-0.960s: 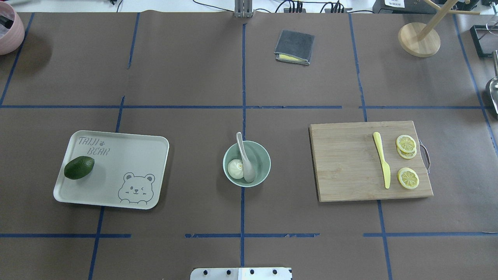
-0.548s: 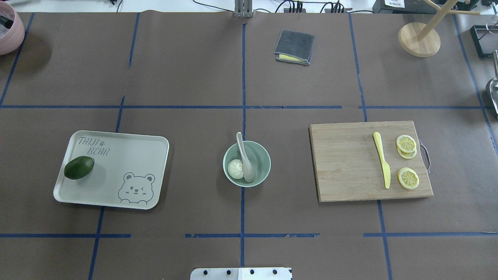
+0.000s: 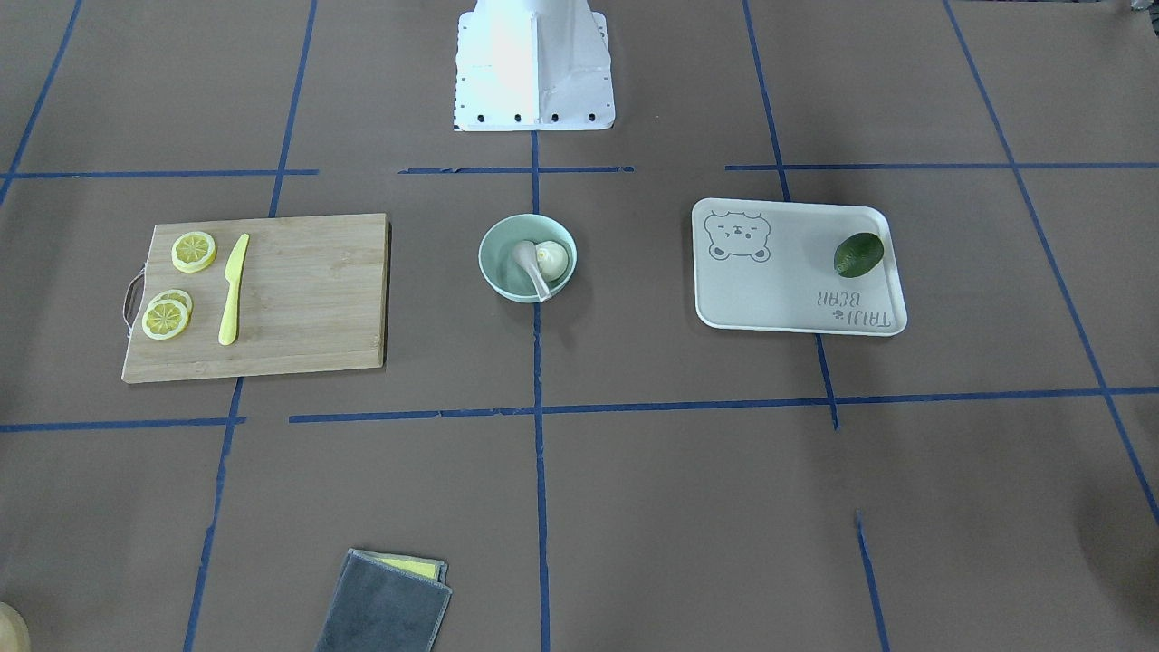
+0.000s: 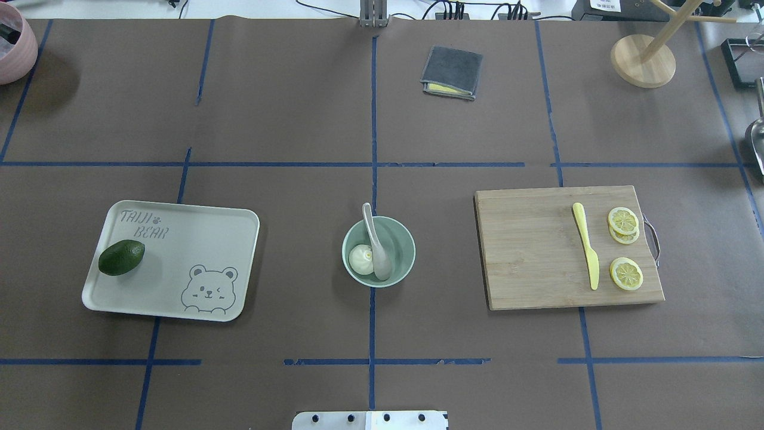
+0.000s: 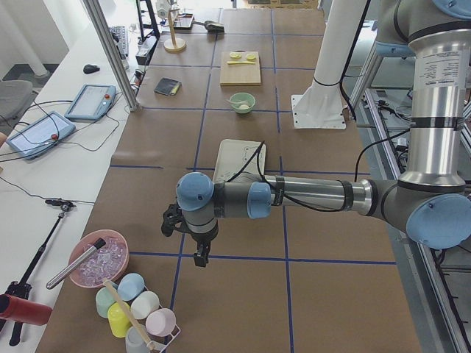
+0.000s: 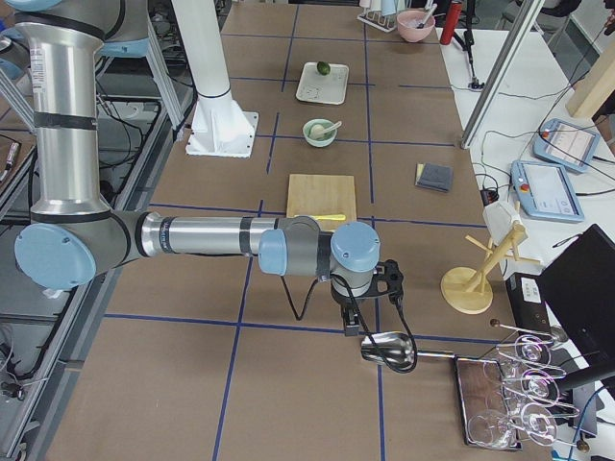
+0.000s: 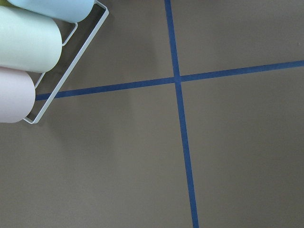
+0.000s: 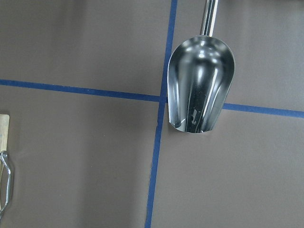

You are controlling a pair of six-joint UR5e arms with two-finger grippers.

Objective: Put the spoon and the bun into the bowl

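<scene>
Brown paper marked off with blue tape covers the long table, and around its middle stands the mint-green bowl (image 4: 403,242). Both of the task's things lie inside it: the white bun (image 4: 360,258) sits against the wall on the robot's left side, and the off-white spoon (image 4: 376,248) lies just beside the bun, touching it, with its scoop down in the bowl and its handle leaning out over the rim toward the far edge. Toward the table's left end is a pale tray (image 4: 179,239) printed with a bear, a dark green fruit (image 4: 122,257) resting by its left edge. Toward the right end lies a wooden cutting board (image 4: 525,251) that carries a yellow knife (image 4: 587,245) and lemon slices (image 4: 626,274). A folded grey cloth (image 4: 452,72) lies near the far edge. Both arms are well apart from the bowl. The left gripper (image 5: 199,260) hangs over bare paper near the table's left end, close to a white wire rack of pastel cups (image 7: 26,52). The right gripper (image 6: 353,329) hangs near the right end, above a shiny metal scoop (image 8: 202,90). Each shows only from the side cameras, so I cannot tell whether their fingers are apart or together
</scene>
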